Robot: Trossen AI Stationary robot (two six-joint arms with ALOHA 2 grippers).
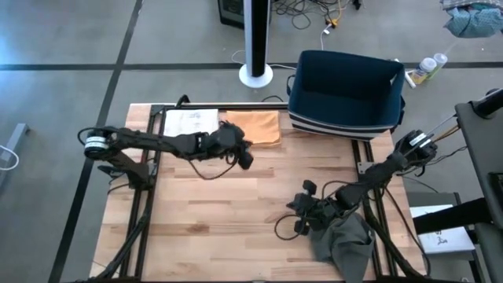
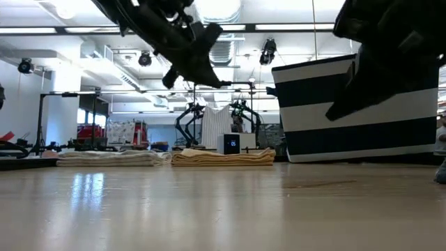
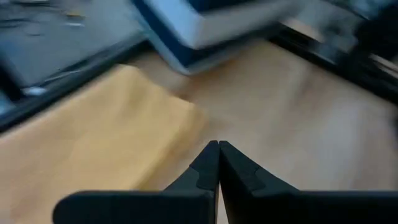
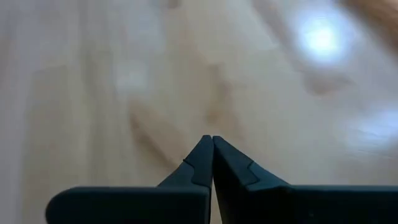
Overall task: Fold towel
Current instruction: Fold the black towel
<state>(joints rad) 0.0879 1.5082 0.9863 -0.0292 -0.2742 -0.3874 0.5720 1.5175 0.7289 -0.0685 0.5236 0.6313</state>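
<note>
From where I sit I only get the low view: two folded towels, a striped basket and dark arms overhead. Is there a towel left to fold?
Observer: Yes. The high view shows a crumpled grey towel at the wooden table's near right corner.
Operator: Is an arm holding it?
Observer: No. The right gripper is shut on nothing, over bare wood beside it.
Operator: And the other arm?
Observer: The left gripper is shut too, empty, just past the folded orange towel's edge.
</note>
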